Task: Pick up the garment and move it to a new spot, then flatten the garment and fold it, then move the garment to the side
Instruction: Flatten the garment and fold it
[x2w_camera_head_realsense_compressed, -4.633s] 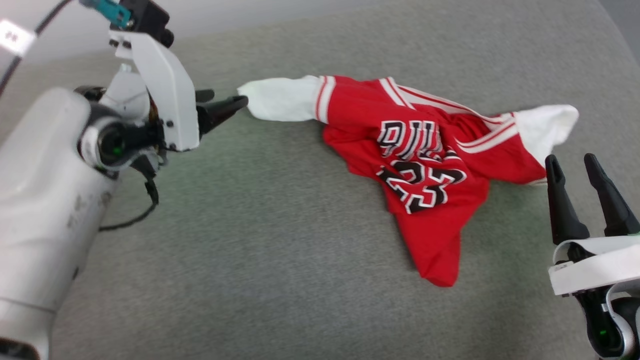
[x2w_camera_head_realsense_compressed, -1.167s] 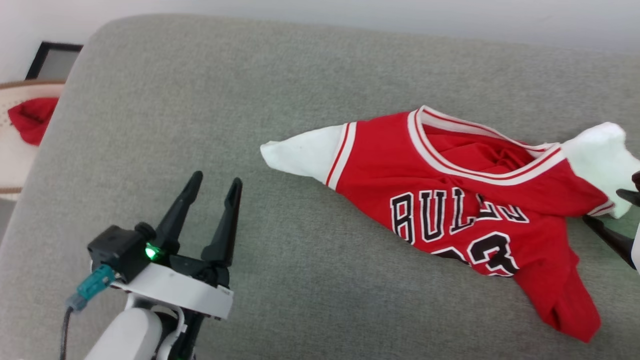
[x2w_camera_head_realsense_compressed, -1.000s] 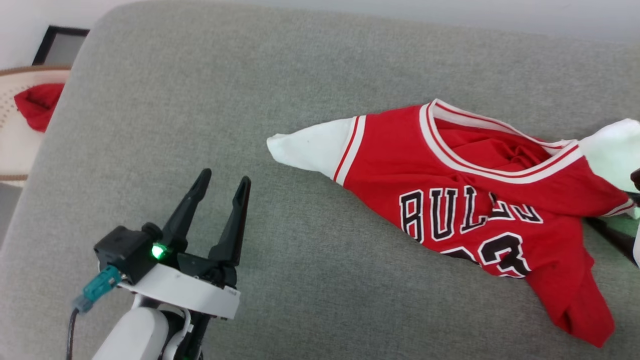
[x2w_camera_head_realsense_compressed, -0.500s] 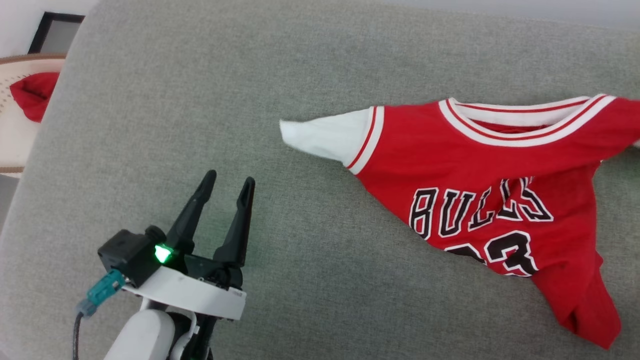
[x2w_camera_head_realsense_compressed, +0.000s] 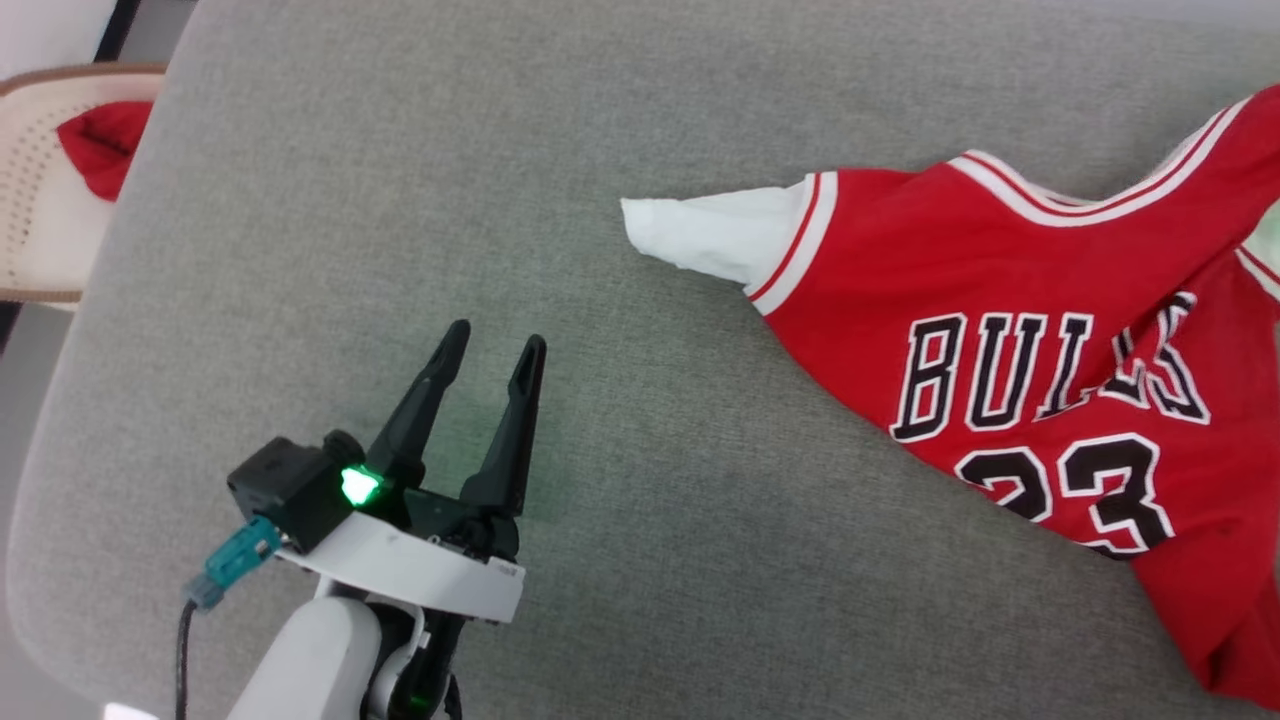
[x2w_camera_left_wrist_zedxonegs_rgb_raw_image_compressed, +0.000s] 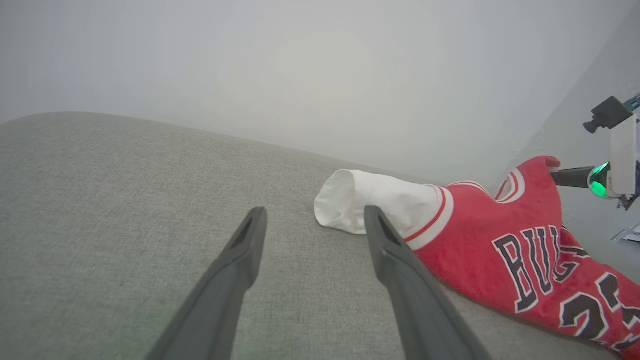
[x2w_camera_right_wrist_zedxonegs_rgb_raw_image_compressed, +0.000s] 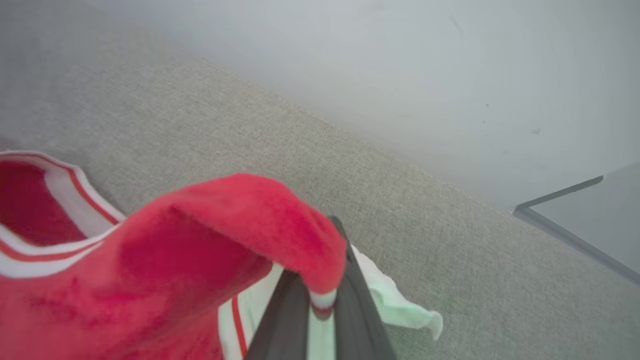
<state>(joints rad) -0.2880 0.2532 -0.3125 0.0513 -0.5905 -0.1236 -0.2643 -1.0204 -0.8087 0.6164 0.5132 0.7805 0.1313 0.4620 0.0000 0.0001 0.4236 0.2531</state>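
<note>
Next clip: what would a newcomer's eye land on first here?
The red garment with black BULLS lettering sprawls across the right of the grey table top, its white sleeve pointing left. The right claw is shut on a raised red fold of it, while the left claw hangs open above bare table top at lower left.

Probably a living room. A broad grey fabric-covered table top with rounded corners stands against a plain pale wall (x2w_camera_left_wrist_zedxonegs_rgb_raw_image_compressed: 300, 60), beside a cream perforated basket.

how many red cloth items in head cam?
2. The garment lies on the grey table top, right side; another red cloth sits on the cream perforated surface, upper left. Others may be hidden beyond the frame.
</note>
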